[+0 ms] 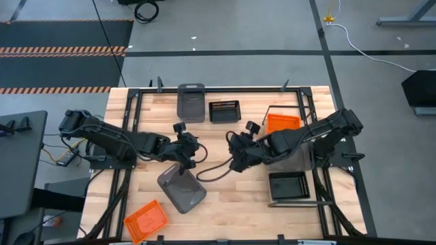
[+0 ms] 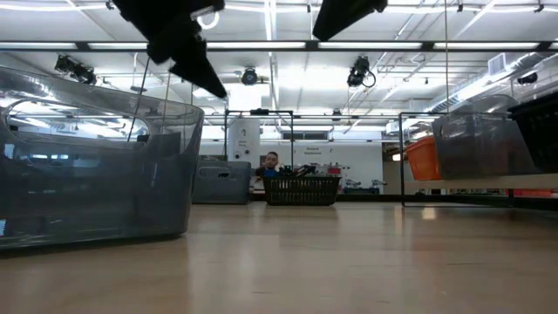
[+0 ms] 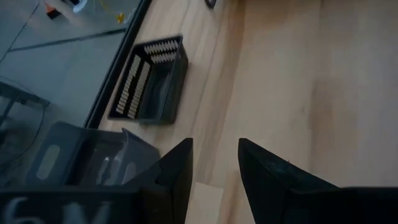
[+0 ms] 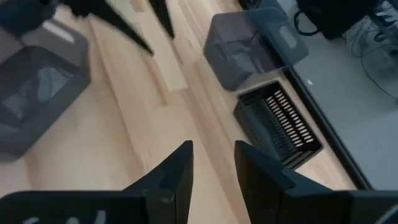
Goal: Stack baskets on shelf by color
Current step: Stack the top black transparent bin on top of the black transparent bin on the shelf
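Baskets lay scattered rather than sorted, which suggested the stacking was only partly done. In the high view a grey basket (image 1: 182,191) sat askew at lower centre of the frame, directly below the left gripper (image 1: 185,158), probably the piece that arm was working with. That gripper's fingers stood slightly apart and held nothing, as its wrist view showed bare wood between them. The right gripper (image 1: 236,160) hovered near centre, just right of the left one, its fingers likewise a little apart and empty.

At upper centre another grey basket (image 1: 191,102) stood beside a black slatted basket (image 1: 224,111), both empty. An orange basket (image 1: 282,122) showed at right of centre, partly hidden by the right arm; the low view suggested it rested on the shelf (image 2: 488,181) next to a grey one. A second black basket (image 1: 289,184) sat at lower right, nothing in it. One more orange basket (image 1: 146,220) lay tilted at the lower left edge, well apart from any others of its colour.
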